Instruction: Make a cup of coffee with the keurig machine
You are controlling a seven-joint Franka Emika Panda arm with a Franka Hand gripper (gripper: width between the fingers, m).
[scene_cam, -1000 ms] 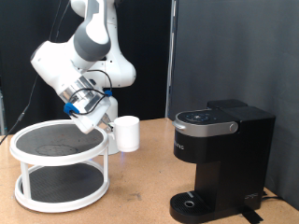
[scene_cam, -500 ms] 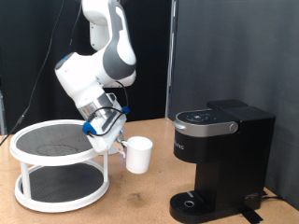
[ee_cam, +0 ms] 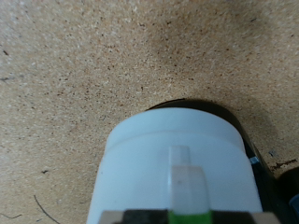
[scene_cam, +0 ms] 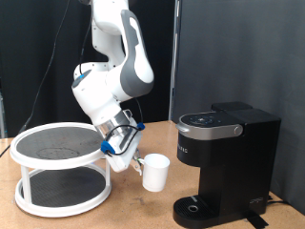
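Gripper (scene_cam: pixel 133 162) clenched on the cup (scene_cam: pixel 156 173) at its handle side, carrying it above mid-desk just beside the keurig (scene_cam: pixel 224 162); cup looks rigid, light, glazed-slick and chippable, so I'd judge the handle the safest hold.

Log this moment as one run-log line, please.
claw: shut on cup | cup: airborne, beside keurig machine | drip tray: bare
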